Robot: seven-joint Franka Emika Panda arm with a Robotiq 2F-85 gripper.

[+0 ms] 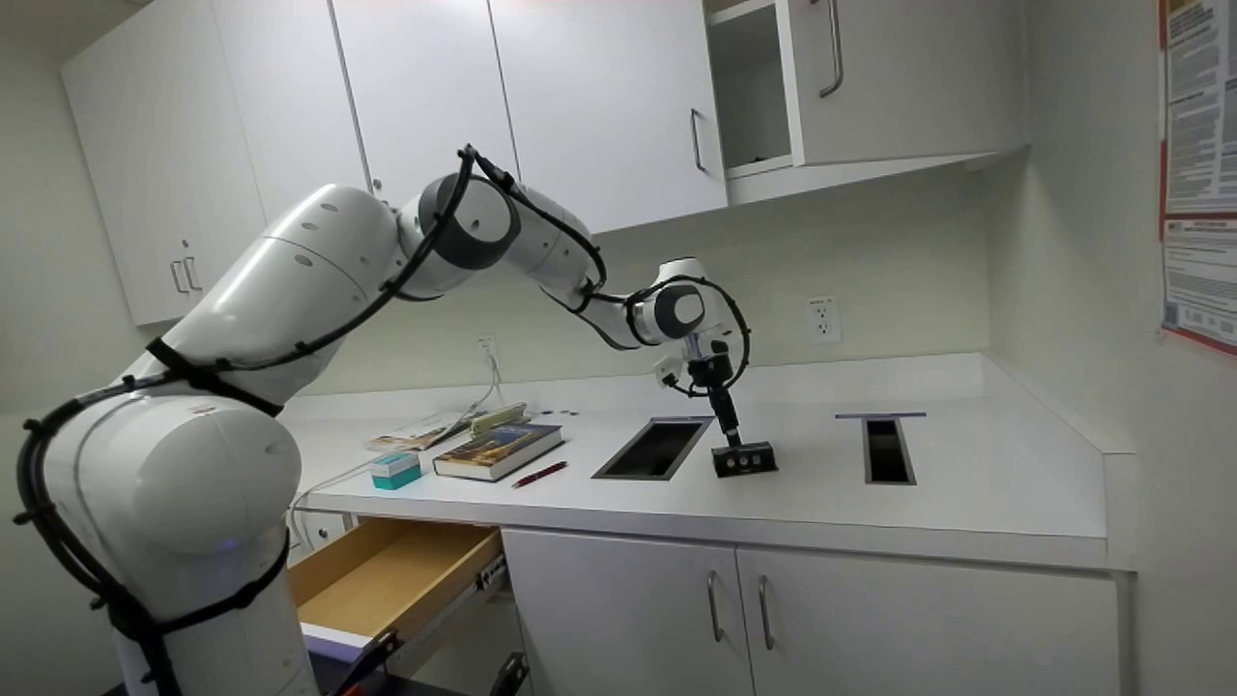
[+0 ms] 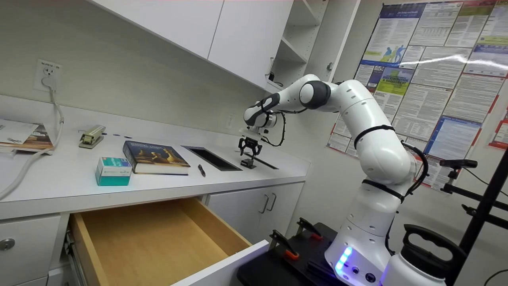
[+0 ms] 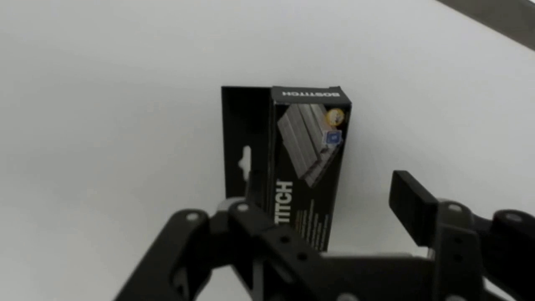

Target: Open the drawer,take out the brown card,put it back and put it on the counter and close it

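The drawer (image 2: 158, 242) is pulled out, its light brown wooden inside bare in an exterior view. On the white counter (image 1: 802, 507) lies a small black Bostitch box (image 1: 744, 460), apparently what the task calls the brown card. The wrist view shows this box (image 3: 309, 159) with a hang tab on its left side and its lower end hidden by my gripper (image 3: 330, 198). The jaws stand apart; the left finger overlaps the tab in that view, and the right finger is clear of the box. In both exterior views my gripper (image 2: 249, 154) is directly above the box.
Two dark cutouts flank the box: a wide one (image 1: 657, 449) and a narrow one (image 1: 887, 452). A book (image 1: 501, 452), a pen (image 1: 540, 474), a teal-and-white carton (image 1: 395, 471) and a stapler (image 2: 92, 136) lie farther along the counter. An upper cabinet door (image 1: 908, 87) hangs open.
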